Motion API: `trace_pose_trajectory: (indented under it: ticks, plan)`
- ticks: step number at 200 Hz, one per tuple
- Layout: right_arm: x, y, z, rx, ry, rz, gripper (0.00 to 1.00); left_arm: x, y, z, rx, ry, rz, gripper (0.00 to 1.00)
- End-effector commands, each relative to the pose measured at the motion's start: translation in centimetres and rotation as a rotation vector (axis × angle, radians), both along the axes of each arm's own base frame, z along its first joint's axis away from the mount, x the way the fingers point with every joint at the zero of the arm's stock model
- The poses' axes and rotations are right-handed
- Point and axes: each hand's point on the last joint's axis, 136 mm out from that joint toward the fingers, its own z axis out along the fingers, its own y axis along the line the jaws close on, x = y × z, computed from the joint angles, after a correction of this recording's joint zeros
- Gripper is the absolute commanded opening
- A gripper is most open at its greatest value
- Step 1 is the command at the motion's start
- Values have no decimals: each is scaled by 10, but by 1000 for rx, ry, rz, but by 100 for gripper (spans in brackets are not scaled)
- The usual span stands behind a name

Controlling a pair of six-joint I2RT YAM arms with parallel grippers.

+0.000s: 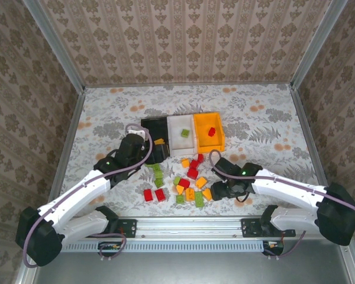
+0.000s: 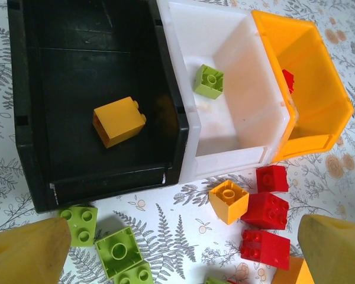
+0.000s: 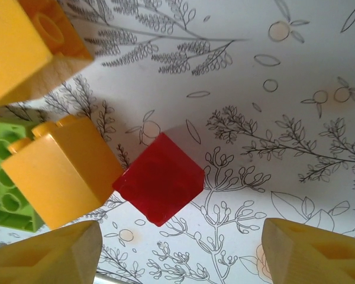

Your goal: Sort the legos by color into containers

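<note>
With our right claw [image 3: 182, 236] spread empty near the red brick [image 3: 160, 186], we straddle it off-centre, the left finger right at the yellow brick [image 3: 62, 177] beside it.

The left arm [image 1: 77, 201] and right arm [image 1: 290, 192] wear white shells over black joints, trailed by purple-grey cables [image 1: 149, 145]. The left tool [image 2: 183, 245] and right tool [image 3: 183, 251] have chunky yellow wedge fingers [image 2: 29, 251].

The left arm [image 1: 77, 198] is stretched forward and inward, and the left hand [image 2: 177, 260] is held wide open, pointed down. The right arm [image 1: 290, 192] is bent across toward the middle; the right hand [image 3: 180, 254] is held low, jaws parted.
</note>
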Motion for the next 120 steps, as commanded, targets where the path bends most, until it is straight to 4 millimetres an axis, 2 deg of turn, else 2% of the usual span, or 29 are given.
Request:
trace_pose_trajectory:
  ticks: [1,83,120]
  plan:
    - [-1,-12,-8,-87,-5,-11,74,0,8,-1,-6,11,42,100]
    - [15,-7,-28,-135,-41,-32,72,0,16,-6,11,25,66,100]
    - [24,-10,-36,-159,-45,-68,63,0,17,-10,19,32,69,100]
